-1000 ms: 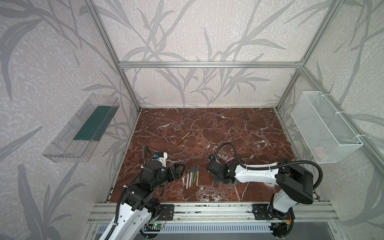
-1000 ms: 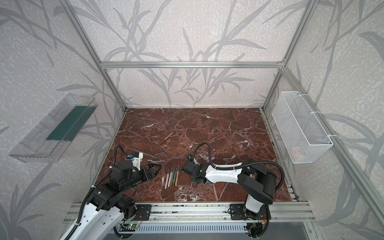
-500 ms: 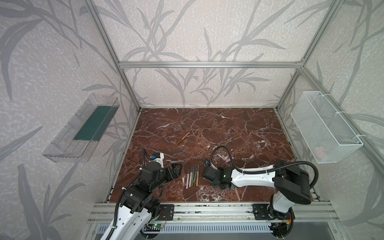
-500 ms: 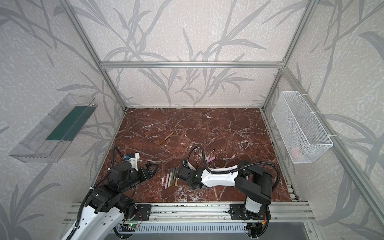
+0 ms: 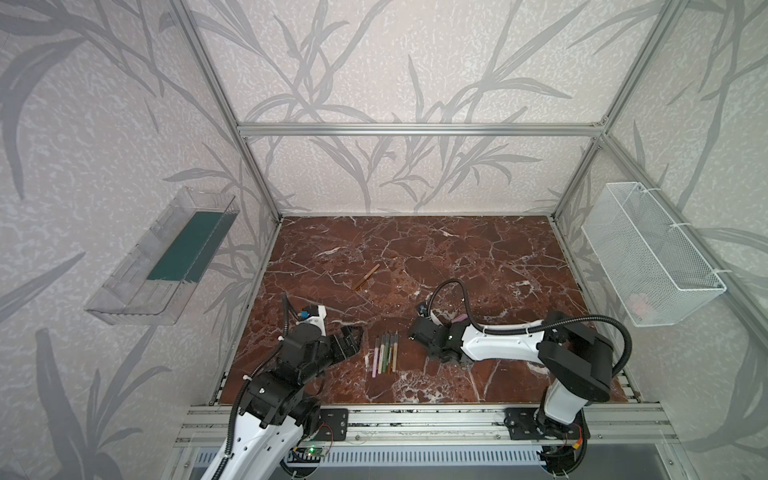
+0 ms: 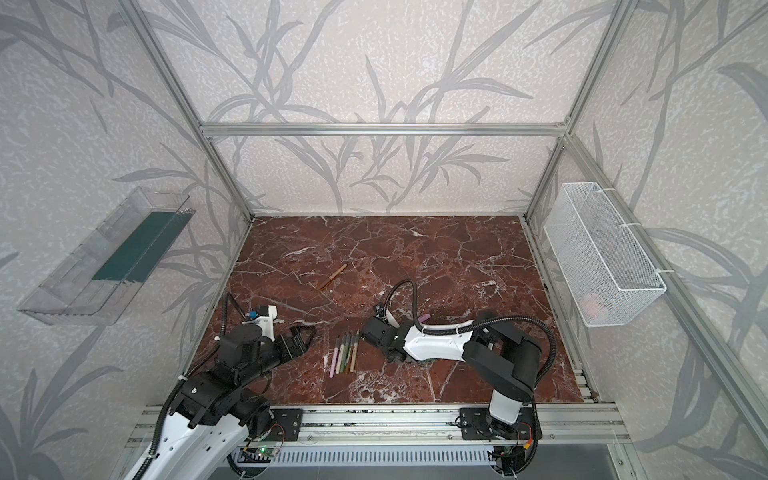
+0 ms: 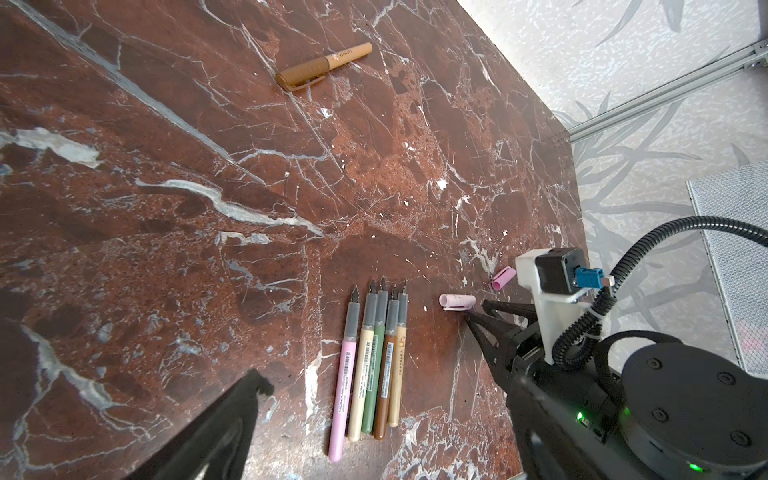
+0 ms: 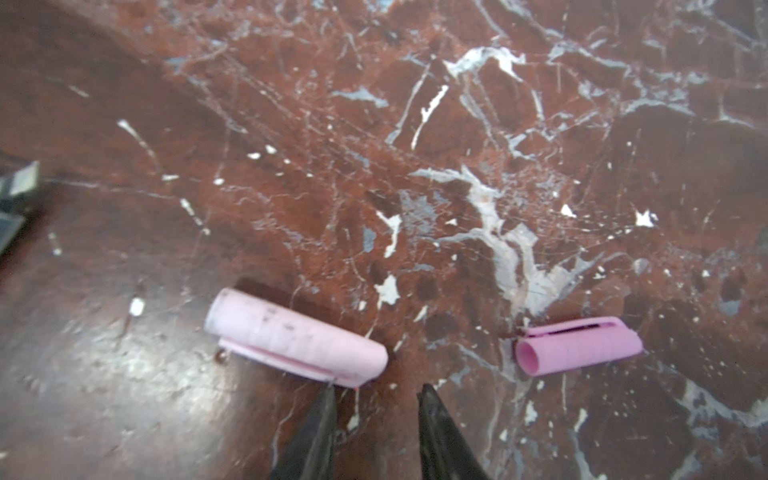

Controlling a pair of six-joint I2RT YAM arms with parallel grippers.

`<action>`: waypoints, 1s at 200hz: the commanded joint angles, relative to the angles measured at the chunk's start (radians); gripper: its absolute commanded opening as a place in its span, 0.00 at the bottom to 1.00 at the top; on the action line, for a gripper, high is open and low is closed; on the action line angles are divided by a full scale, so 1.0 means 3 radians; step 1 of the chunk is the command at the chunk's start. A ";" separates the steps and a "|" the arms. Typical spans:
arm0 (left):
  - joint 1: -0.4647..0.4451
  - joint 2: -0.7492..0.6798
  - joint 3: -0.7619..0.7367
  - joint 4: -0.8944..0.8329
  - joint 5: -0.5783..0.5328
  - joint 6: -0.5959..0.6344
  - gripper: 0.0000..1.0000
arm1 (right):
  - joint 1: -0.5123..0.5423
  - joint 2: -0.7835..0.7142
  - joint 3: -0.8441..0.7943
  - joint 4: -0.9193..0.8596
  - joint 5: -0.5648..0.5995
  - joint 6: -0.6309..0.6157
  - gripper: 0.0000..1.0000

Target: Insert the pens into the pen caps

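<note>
Because my right gripper [image 8: 376,392] shows only a narrow gap with nothing in it, and one fingertip [image 8: 328,401] sits at, perhaps touching, the rounded end of the pale pink cap [image 8: 295,338] in the right wrist view, I judge that any push forward would roll or skid the cap over the marble tabletop [image 8: 457,166] rather than catch it. The darker pink cap [image 8: 577,347] lies apart on my jaws' other side. In the left wrist view the pale cap lies near the nibs of the five uncapped pens [image 7: 374,361], so a skidding cap could knock that tidy row askew. A capped brown pen [image 7: 324,64] lies well away. In both top views my right arm [image 5: 498,345] stretches low across the table toward the row, wrist close to the surface. My left gripper [image 5: 351,336] hovers wide open and empty on the row's other side.
</note>
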 commanded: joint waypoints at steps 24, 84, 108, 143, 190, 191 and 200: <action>-0.0011 0.0034 0.0071 0.0078 -0.0084 0.0003 0.95 | -0.0069 0.0150 0.0010 0.0068 -0.0142 -0.0097 0.36; -0.0013 0.0090 0.0099 0.0092 -0.0091 0.0032 0.95 | -0.0069 0.0286 0.0302 -0.0066 -0.0138 -0.0158 0.39; -0.0013 0.0092 0.0124 0.0102 -0.0132 0.0052 0.95 | -0.0043 0.0127 0.0366 -0.0241 -0.0038 -0.0144 0.39; -0.0013 0.0089 0.0138 0.0093 -0.0338 0.0036 0.95 | 0.0162 -0.0051 0.0535 -0.0509 0.0166 -0.0081 0.39; 0.0000 0.0106 0.0076 -0.0124 -0.0836 -0.0199 0.96 | 0.0271 0.0178 0.0845 -0.0672 0.0158 -0.0026 0.39; 0.0001 0.0106 0.0076 -0.0132 -0.0849 -0.0203 0.96 | 0.0273 0.0186 0.0851 -0.0675 0.0154 -0.0029 0.39; 0.0001 0.0106 0.0086 -0.0209 -0.0925 -0.0241 0.96 | 0.0274 0.0267 0.0919 -0.0691 0.0138 -0.0036 0.39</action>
